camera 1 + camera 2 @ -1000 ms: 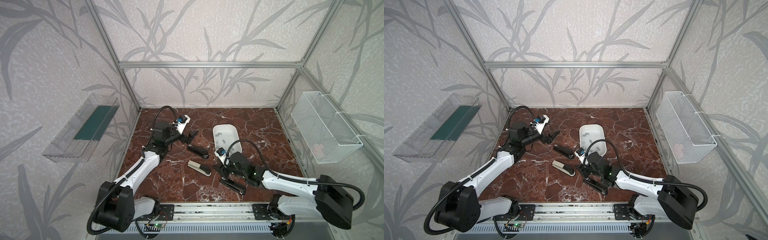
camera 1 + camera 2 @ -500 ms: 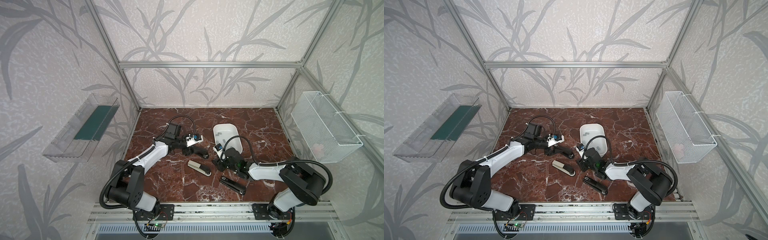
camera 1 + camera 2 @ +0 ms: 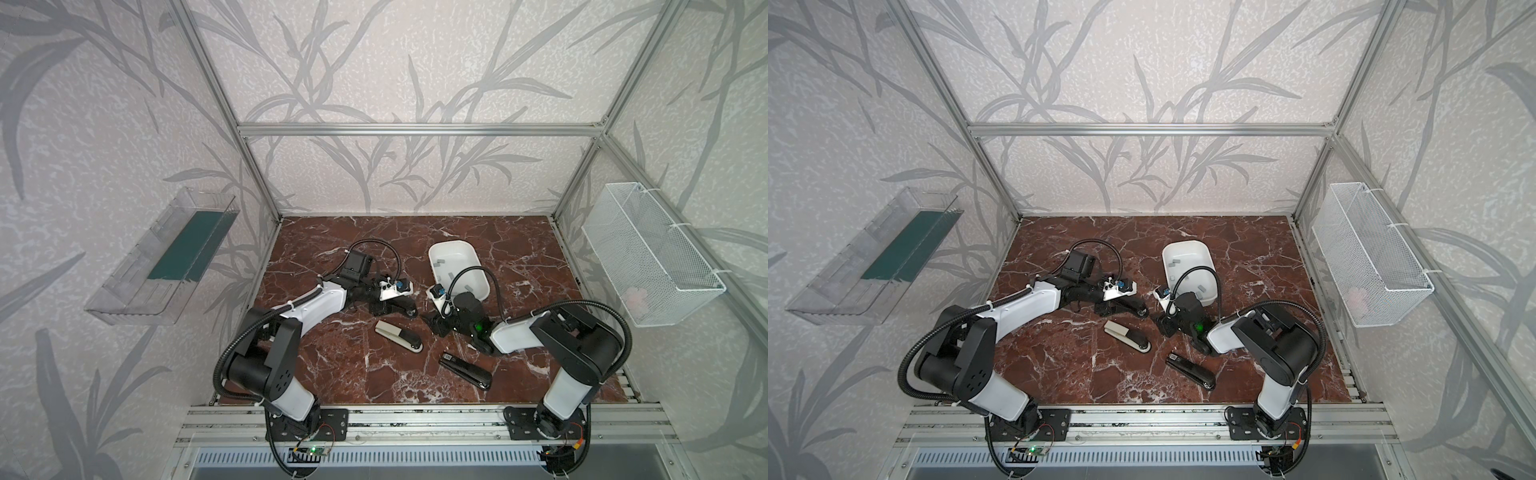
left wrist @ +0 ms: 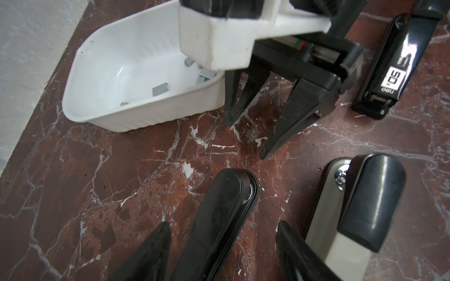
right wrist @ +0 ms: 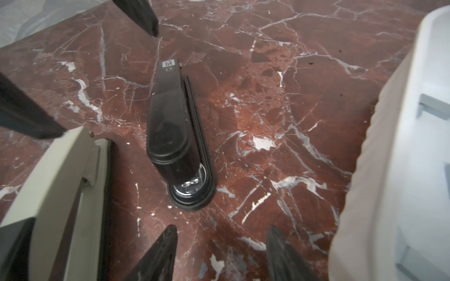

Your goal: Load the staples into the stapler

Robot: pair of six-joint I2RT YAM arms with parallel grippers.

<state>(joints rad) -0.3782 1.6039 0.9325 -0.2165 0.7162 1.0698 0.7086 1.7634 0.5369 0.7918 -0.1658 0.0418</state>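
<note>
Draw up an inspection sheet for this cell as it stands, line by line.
Surface: marble tabletop, no spill seen.
Job's things: staples loose in white tray; black stapler lying shut.
Clutter: beige-and-black stapler; labelled black stapler.
Grippers: left gripper open, straddling the black stapler; right gripper open, empty, beside the tray.
Cables: black cable arches across the tray in both top views.
Surroundings: clear shelf and wire basket on the side walls.
</note>
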